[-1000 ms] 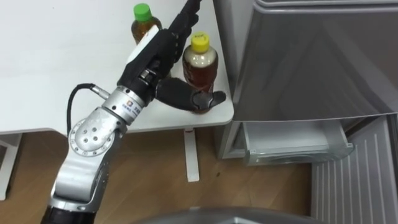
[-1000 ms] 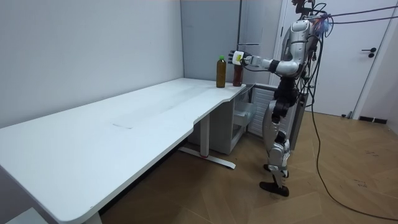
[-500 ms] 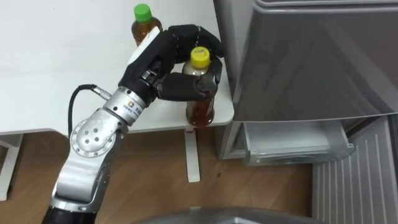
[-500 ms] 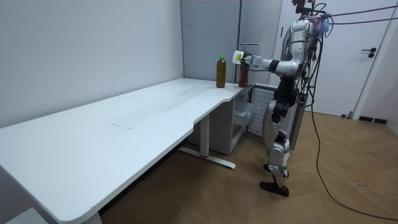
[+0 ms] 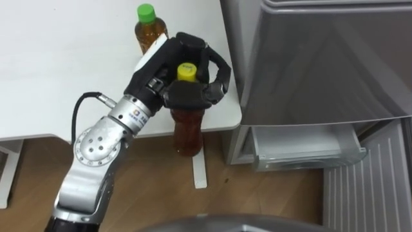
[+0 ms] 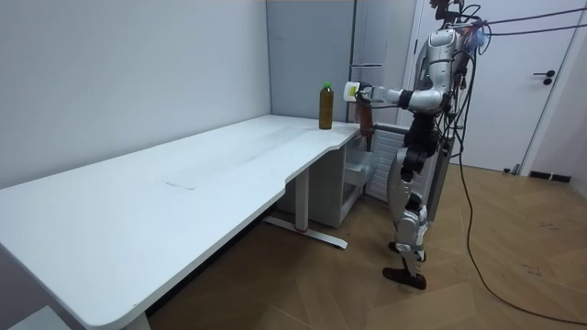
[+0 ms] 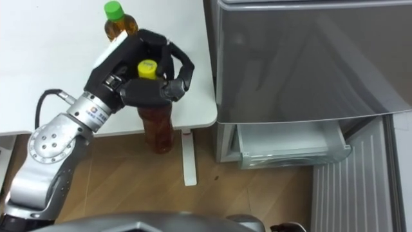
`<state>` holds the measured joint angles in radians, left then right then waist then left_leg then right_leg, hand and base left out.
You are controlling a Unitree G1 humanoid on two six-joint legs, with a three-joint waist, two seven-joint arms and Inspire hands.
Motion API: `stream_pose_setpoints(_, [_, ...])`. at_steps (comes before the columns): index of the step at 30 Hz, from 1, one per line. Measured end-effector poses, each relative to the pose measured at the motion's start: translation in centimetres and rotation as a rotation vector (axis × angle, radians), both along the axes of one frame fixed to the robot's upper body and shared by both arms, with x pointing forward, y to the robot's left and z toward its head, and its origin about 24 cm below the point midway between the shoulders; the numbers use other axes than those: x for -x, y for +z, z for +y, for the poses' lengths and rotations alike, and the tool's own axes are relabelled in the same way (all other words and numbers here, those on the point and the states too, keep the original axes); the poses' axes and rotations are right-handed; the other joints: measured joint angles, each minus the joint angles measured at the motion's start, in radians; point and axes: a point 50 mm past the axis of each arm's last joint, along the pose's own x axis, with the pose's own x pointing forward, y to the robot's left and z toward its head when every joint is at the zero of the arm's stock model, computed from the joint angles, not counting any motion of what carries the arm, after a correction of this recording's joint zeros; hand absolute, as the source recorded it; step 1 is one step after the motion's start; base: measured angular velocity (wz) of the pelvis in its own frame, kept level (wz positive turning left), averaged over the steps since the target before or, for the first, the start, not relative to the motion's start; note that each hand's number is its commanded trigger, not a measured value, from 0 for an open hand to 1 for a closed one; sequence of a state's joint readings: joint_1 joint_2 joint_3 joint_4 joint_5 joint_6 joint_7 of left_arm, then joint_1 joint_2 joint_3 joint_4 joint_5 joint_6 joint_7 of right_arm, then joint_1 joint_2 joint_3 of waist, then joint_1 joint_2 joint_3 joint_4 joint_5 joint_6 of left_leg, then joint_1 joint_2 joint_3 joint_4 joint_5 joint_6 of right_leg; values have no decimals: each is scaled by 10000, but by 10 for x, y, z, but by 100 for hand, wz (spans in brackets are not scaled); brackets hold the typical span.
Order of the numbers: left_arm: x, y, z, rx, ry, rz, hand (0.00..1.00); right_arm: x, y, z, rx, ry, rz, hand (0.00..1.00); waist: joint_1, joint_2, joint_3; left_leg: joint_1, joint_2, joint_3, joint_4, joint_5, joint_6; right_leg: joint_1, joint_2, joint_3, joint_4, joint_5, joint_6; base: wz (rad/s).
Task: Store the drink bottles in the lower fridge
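Hanging clear of the table top right now is the yellow-capped bottle [image 5: 187,129]: round clear plastic, full of dark brown drink, with a little screw cap. Its lower half is showing against the wooden floor [image 5: 141,180], just past the table's rounded corner. The left hand [image 5: 168,59] is doing all the work here. Its black fingers [image 5: 219,74] are curling around the neck and down the far side while the thumb is pressing across the neck, so it's gripping the bottle by the top.

The green-capped bottle [image 5: 150,24], same shape but with a lighter amber drink, is standing upright on the smooth white table [image 5: 58,77], just behind the hand.

To the right, the fridge [image 5: 322,64] is showing flat grey fronts, and down low a pale plastic drawer [image 5: 302,149] is sticking out open. In the room view the robot is standing upright at the table's corner, by the fridge.
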<state>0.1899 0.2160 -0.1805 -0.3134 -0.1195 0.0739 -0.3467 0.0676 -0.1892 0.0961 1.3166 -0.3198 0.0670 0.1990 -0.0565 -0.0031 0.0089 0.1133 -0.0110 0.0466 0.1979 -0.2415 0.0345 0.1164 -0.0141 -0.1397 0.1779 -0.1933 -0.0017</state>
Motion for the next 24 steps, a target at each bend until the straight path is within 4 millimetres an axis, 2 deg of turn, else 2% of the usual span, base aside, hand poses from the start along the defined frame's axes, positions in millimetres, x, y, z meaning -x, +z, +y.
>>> stream_pose_setpoints(4, [0,0,0,389,-158,134,100,-4,0,0,49,15,-113,0,-76,-29,18,7,24,-19,-3,0,1,-37,-3,20,75,-1,1,-1])
stream_pose_setpoints(8, [1,3,-3,1816,-484,410,100,-10,1,1,80,37,-381,0,-236,-27,13,-85,55,-30,6,0,2,-135,-10,31,95,-1,1,0])
stream_pose_setpoints(15, [3,6,-20,3218,-1405,710,100,-15,1,2,263,52,-712,0,-324,-117,54,-82,43,70,35,1,2,-195,-9,106,80,-1,1,-1])
stream_pose_setpoints(17, [2,9,-25,3452,-1700,671,100,-16,0,6,284,117,-773,0,-319,-170,43,-111,41,73,56,1,2,-269,-7,131,78,-1,1,0])
stream_pose_setpoints(18, [0,12,-29,3604,-1902,606,100,-18,0,8,285,270,-829,0,-315,-165,12,-155,38,76,71,1,2,-306,-1,151,77,-1,0,0])
stream_pose_setpoints(24, [-2,19,-39,4536,-2537,665,100,-23,0,11,434,409,-1044,0,-324,-217,31,-162,52,91,72,1,2,-319,-3,213,72,0,0,-2])
